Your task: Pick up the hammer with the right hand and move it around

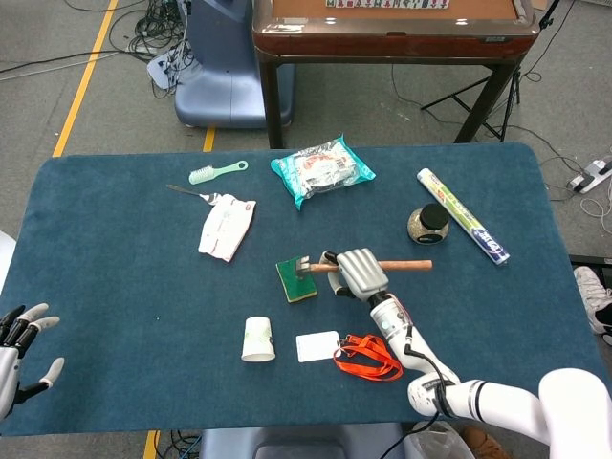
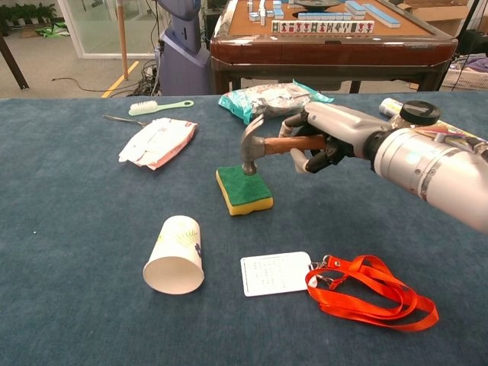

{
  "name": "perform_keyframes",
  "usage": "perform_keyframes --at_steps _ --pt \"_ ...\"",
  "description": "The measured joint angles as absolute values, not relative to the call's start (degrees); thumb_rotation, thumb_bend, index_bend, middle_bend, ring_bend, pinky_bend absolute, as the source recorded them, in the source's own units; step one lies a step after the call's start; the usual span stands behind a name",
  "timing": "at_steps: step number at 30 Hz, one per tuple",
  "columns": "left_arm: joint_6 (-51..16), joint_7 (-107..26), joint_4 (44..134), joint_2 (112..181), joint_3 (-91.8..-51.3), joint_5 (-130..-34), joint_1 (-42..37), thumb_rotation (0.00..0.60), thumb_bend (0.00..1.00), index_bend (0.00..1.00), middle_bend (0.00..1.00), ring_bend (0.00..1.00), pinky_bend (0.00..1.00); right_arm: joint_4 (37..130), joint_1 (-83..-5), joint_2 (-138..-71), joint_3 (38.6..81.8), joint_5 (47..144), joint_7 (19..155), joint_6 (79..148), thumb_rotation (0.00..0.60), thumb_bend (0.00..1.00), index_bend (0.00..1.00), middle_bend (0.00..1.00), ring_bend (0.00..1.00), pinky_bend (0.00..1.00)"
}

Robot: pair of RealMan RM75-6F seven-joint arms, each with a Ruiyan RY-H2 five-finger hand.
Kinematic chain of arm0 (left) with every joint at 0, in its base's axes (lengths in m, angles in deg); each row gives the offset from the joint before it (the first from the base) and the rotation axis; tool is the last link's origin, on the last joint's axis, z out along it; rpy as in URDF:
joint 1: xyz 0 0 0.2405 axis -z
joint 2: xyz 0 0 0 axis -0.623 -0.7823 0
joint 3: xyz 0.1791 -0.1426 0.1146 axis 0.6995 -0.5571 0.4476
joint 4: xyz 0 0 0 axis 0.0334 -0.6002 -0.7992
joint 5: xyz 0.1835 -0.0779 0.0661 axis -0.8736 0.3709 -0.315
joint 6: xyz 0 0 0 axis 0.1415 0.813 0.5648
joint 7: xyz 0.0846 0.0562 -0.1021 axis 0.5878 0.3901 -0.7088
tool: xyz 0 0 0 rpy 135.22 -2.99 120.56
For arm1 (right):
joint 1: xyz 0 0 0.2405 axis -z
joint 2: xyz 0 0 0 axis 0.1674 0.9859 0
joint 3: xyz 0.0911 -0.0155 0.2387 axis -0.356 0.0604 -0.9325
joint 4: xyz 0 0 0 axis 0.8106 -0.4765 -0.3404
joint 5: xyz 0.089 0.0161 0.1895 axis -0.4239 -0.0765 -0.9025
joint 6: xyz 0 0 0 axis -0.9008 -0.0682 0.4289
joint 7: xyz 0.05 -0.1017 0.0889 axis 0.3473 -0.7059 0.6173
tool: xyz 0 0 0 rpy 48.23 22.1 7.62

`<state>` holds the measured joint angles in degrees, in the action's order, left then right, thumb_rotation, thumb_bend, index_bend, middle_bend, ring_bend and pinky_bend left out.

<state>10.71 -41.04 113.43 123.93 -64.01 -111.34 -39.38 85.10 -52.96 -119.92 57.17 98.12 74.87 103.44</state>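
Note:
My right hand (image 1: 360, 273) (image 2: 324, 141) grips the wooden handle of a hammer (image 1: 403, 265) (image 2: 271, 144) and holds it above the table, handle level. The steel head (image 2: 250, 151) hangs over the green and yellow sponge (image 1: 294, 280) (image 2: 244, 190); whether it touches the sponge I cannot tell. The handle's free end sticks out to the right in the head view. My left hand (image 1: 17, 342) hovers at the table's front left corner, fingers spread, holding nothing.
A paper cup (image 2: 174, 255) lies on its side near a white card (image 2: 275, 273) with an orange lanyard (image 2: 370, 300). Further back lie a white pouch (image 1: 226, 227), a fork (image 1: 193, 193), a brush (image 1: 216, 171), a teal packet (image 1: 322, 169), a dark jar (image 1: 427, 223) and a foil roll (image 1: 463, 216).

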Motion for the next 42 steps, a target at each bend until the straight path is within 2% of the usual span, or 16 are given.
perform_keyframes --at_steps 20,35,42 --pt "10.45 -41.11 113.35 123.87 -63.99 -111.37 -39.27 0.600 0.25 0.28 0.17 0.08 0.13 80.83 -54.78 -122.72 57.21 96.32 72.89 101.17 0.600 0.70 0.93 0.94 0.74 0.71" --pt "10.13 -40.29 113.48 124.04 -63.87 -111.49 -39.13 0.600 0.25 0.28 0.17 0.08 0.13 86.78 -53.07 -118.47 56.15 98.76 76.81 104.21 0.600 0.70 0.93 0.94 0.74 0.71" --pt "10.08 -40.09 113.54 124.10 -63.86 -111.51 -39.08 0.600 0.25 0.28 0.17 0.08 0.13 85.99 -52.81 -118.78 56.54 98.86 77.54 104.03 0.600 0.70 0.93 0.94 0.74 0.71"
